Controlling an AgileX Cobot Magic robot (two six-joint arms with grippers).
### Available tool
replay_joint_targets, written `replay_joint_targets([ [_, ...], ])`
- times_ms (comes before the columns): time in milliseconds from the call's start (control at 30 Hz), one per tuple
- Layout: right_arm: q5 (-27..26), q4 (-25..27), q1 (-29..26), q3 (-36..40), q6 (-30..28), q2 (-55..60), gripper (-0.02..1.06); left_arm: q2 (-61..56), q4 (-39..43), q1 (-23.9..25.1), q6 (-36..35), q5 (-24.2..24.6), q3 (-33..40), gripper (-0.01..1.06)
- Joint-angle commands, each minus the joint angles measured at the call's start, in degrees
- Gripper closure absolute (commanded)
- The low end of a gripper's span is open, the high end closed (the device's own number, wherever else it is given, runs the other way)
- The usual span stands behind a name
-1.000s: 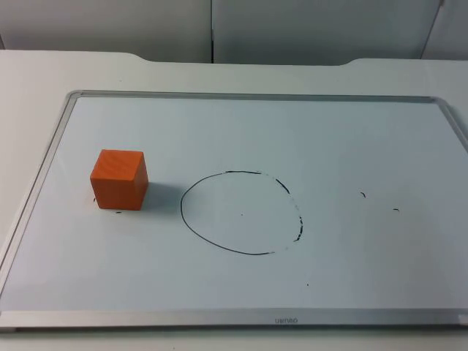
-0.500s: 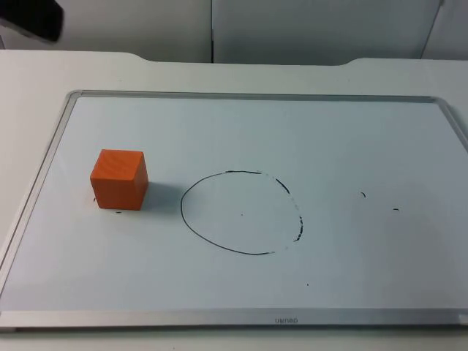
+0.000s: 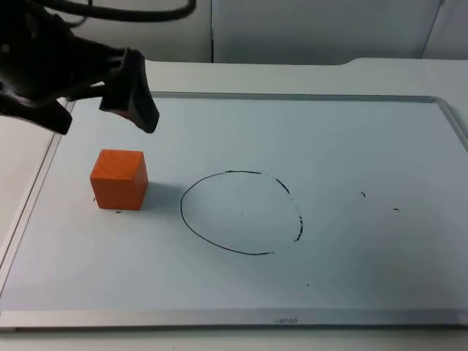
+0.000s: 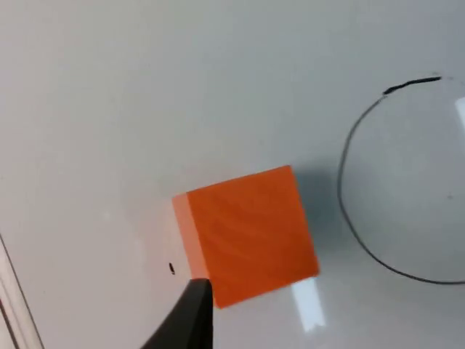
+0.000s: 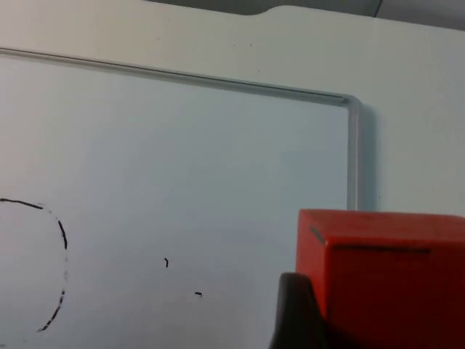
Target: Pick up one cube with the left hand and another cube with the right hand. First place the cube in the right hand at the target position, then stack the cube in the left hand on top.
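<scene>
Orange cube (image 3: pixel 119 179) sits flat on the whiteboard (image 3: pixel 365 139), near the board's left frame edge, nothing touching it. Left hand (image 3: pixel 99 99) hangs above the board, just behind the cube and apart from it; one black finger (image 3: pixel 135 99) points down toward the board. How far the left hand is open can't be read from the top view. In the left wrist view the same orange cube (image 4: pixel 247 233) lies just ahead of the black fingertip (image 4: pixel 185 323), top face toward the camera, no contact visible, small black dot on the board beside it.

Hand-drawn black circle (image 3: pixel 241 213) is just to the right of the cube, well ahead of the left hand, open gaps in its right-hand stroke. Part of its arc (image 4: pixel 363 203) shows in the left wrist view on the far side of the cube from the fingertip. A few stray black marks (image 3: pixel 363 194) sit farther right on the board.

Right hand (image 5: pixel 312 320): clamped on a second cube, red-orange (image 5: pixel 381 273), held right against its black finger, up off the whiteboard (image 5: pixel 182 145). Beyond it, away from the hand, the circle's dashed arc (image 5: pixel 58 269) and two small marks. Board's metal frame corner (image 5: pixel 352 102) lies ahead of the held cube, white table (image 5: pixel 407 87) past it.
</scene>
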Motion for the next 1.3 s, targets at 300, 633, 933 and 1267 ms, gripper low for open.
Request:
replay_joint_targets([
  [300, -2.0, -0.4, 0.0, 0.2, 0.5, 0.0, 1.05, 12.7, 13.6, -4.1, -15.9, 0.3, -9.8, 0.01],
  [633, -3.0, -0.4, 0.0, 0.2, 0.4, 0.0, 1.05, 16.1, 21.0, -4.3, -23.5, -1.2, -10.1, 0.01],
  [933, -3.1, -0.4, 0.0, 0.2, 0.4, 0.0, 1.05, 17.6, 21.0, -4.4, -23.5, -2.4, -10.1, 0.01],
  [1267, -4.2, -0.4, 0.0, 0.2, 0.4, 0.0, 1.05, 18.0, 21.0, -5.5, -24.0, -4.0, -10.1, 0.39],
])
